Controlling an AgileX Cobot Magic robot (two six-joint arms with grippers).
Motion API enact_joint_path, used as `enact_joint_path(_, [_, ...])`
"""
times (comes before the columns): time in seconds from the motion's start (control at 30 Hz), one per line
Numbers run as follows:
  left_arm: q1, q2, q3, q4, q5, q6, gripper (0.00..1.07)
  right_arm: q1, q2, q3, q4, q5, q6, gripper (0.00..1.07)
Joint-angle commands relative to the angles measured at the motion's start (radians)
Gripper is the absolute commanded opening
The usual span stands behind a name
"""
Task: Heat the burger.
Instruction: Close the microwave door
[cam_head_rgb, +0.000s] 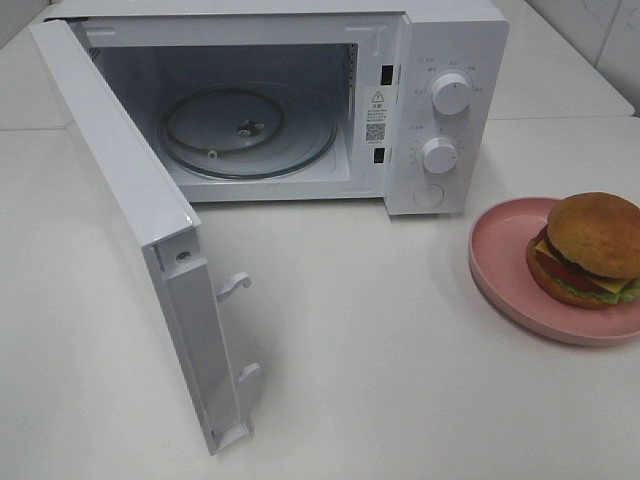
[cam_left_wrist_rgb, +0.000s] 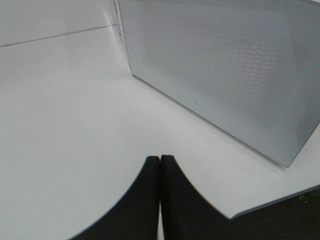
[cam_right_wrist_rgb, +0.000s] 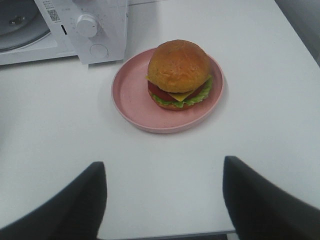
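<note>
The burger (cam_head_rgb: 590, 250) sits upright, bun up, on a pink plate (cam_head_rgb: 500, 262) on the tabletop (cam_head_rgb: 380, 350), right of the microwave (cam_head_rgb: 300, 100), whose door (cam_head_rgb: 140, 230) hangs open showing only its glass turntable (cam_head_rgb: 250, 135). Right tool (cam_right_wrist_rgb: 162, 200) spread apart; left tool (cam_left_wrist_rgb: 160, 200) pressed together.

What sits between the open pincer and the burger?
Only bare white table and the pink plate's near rim separate the right pincer from the burger, as the right wrist view shows.

Even, bright, diffuse light is seen throughout. Soft shadows are cast under the pink plate (cam_right_wrist_rgb: 131, 102) and microwave door (cam_head_rgb: 120, 190). Nearest each wrist camera, the dark fingers (cam_right_wrist_rgb: 75, 210) are blurred.
</note>
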Motion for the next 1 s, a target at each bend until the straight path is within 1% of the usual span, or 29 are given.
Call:
enact_joint_path(0.03, [0.004,-0.022,0.002,-0.003,-0.013,-0.003,0.00,0.017,-0.028,0.004,-0.022,-0.012,0.033,0.64])
enact_joint_path(0.07, [0.004,-0.022,0.002,-0.003,-0.013,-0.003,0.00,0.017,-0.028,0.004,-0.022,-0.012,0.033,0.64])
enact_joint_path(0.13, [0.004,-0.022,0.002,-0.003,-0.013,-0.003,0.00,0.063,-0.028,0.006,-0.029,-0.020,0.033,0.64])
enact_joint_path(0.33, [0.004,-0.022,0.002,-0.005,-0.013,-0.003,0.00,0.067,-0.028,0.009,-0.024,-0.028,0.036,0.64])
enact_joint_path(0.43, [0.004,-0.022,0.002,-0.006,-0.013,-0.003,0.00,0.067,-0.028,0.021,-0.021,-0.067,0.036,0.64])
enact_joint_path(0.47, [0.004,-0.022,0.001,-0.006,-0.014,-0.003,0.00,0.067,-0.028,0.039,-0.020,-0.100,0.034,0.64])
enact_joint_path(0.6, [0.004,-0.020,-0.007,-0.007,-0.025,-0.003,0.00,0.067,-0.028,0.044,-0.015,-0.107,0.029,0.64])
enact_joint_path(0.67, [0.004,-0.013,-0.020,-0.006,-0.046,-0.002,0.00,0.067,-0.028,0.044,-0.012,-0.107,0.024,0.64])
enact_joint_path(0.7, [0.004,-0.002,-0.028,-0.007,-0.097,-0.002,0.00,0.067,-0.028,0.044,-0.006,-0.107,0.018,0.64])
enact_joint_path(0.77, [0.004,0.004,-0.028,-0.007,-0.132,-0.002,0.00,0.067,-0.028,0.044,0.000,-0.107,0.006,0.64])
enact_joint_path(0.8, [0.004,0.022,-0.025,-0.006,-0.189,-0.002,0.00,0.067,-0.028,0.044,0.022,-0.107,-0.025,0.64])
enact_joint_path(0.83, [0.004,0.022,-0.025,-0.006,-0.189,-0.002,0.00,0.067,-0.028,0.044,0.022,-0.107,-0.025,0.64])
enact_joint_path(0.87, [0.004,0.044,-0.017,-0.007,-0.240,-0.002,0.00,0.067,-0.028,0.044,0.047,-0.107,-0.059,0.64])
enact_joint_path(1.0, [0.004,0.099,-0.001,-0.007,-0.305,-0.002,0.00,0.067,-0.028,0.044,0.054,-0.107,-0.071,0.64])
